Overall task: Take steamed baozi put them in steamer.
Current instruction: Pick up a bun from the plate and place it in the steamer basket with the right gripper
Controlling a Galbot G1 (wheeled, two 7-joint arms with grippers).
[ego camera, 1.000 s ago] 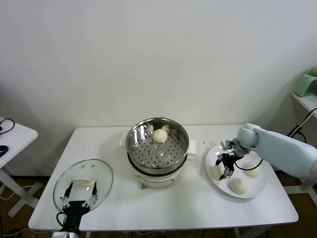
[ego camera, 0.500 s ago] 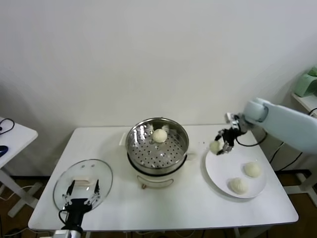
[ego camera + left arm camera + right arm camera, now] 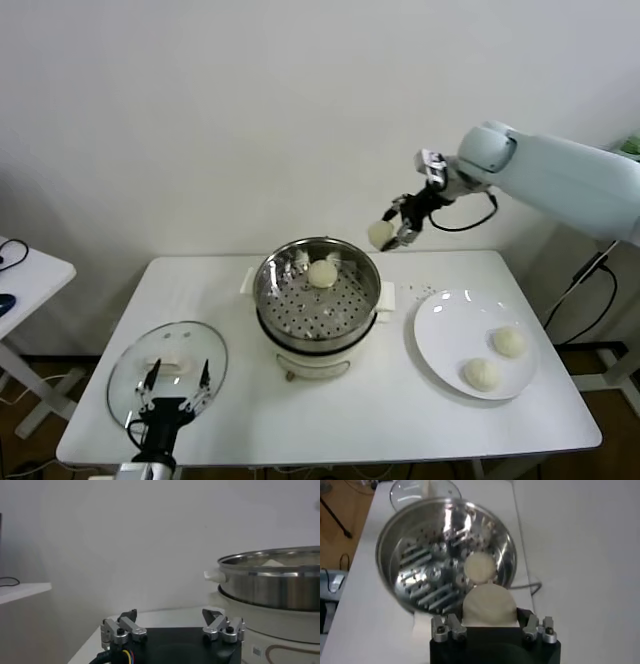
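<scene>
Above the back right rim of the steamer (image 3: 318,292), the right gripper (image 3: 398,228) hangs in the air with a bun (image 3: 380,234) pinched between its fingers, so the step in hand looks like the carry of a second bun toward the basket. From the right wrist view the held bun (image 3: 489,605) sits between the fingers and hides part of the rim below it, while one bun in the steamer (image 3: 479,566) lies on the perforated floor toward the back wall. Two more buns, one nearer the wall (image 3: 509,342) and one nearer the front edge (image 3: 482,374), wait on the white plate (image 3: 445,325) to the right of the steamer, well apart from the gripper. By my reading the task is somewhat short of halfway: one bun in, one in the air, two still on the plate. The next move probably calls for bringing the gripper farther over the open middle of the basket, lowering it inside the rim, and letting go over a bare patch so the new bun does not land on the one already there. At the front left of the table (image 3: 400,420), the left gripper (image 3: 172,408) sits idle with its fingers spread, over the glass lid (image 3: 168,362) lying flat there.
</scene>
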